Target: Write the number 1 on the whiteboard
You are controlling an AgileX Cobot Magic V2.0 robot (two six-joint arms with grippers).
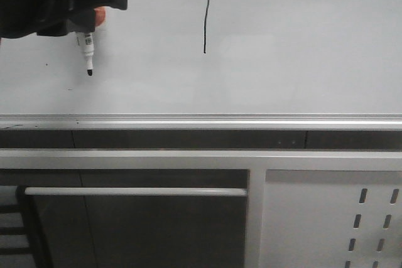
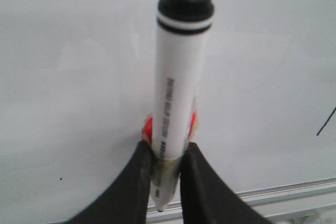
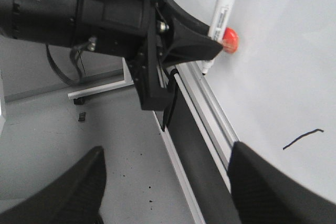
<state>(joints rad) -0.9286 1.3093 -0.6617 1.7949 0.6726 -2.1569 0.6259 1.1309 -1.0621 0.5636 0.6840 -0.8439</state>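
Observation:
The whiteboard (image 1: 301, 61) fills the upper front view, with the number 1 (image 1: 206, 23) drawn on it as a thin black near-vertical stroke. At the top left, my left gripper (image 1: 94, 22) is shut on a white marker (image 1: 86, 47) whose black tip points down, well left of the stroke. In the left wrist view the gripper (image 2: 168, 149) clamps the marker (image 2: 178, 72) near its tip end, over a red-orange piece (image 2: 148, 128). The number 1 (image 2: 326, 121) shows at that view's edge. My right gripper (image 3: 167, 149) is open and empty, off the board's lower edge, and sees the marker (image 3: 224, 6) and the number 1 (image 3: 303, 139).
A silver rail (image 1: 201, 122) edges the whiteboard at the bottom. Below it are a dark frame, a white crossbar (image 1: 135, 191) and a white panel with slanted slots (image 1: 314, 218). A few tiny black specks (image 1: 46, 64) mark the board. Grey floor (image 3: 79, 129) lies under the right gripper.

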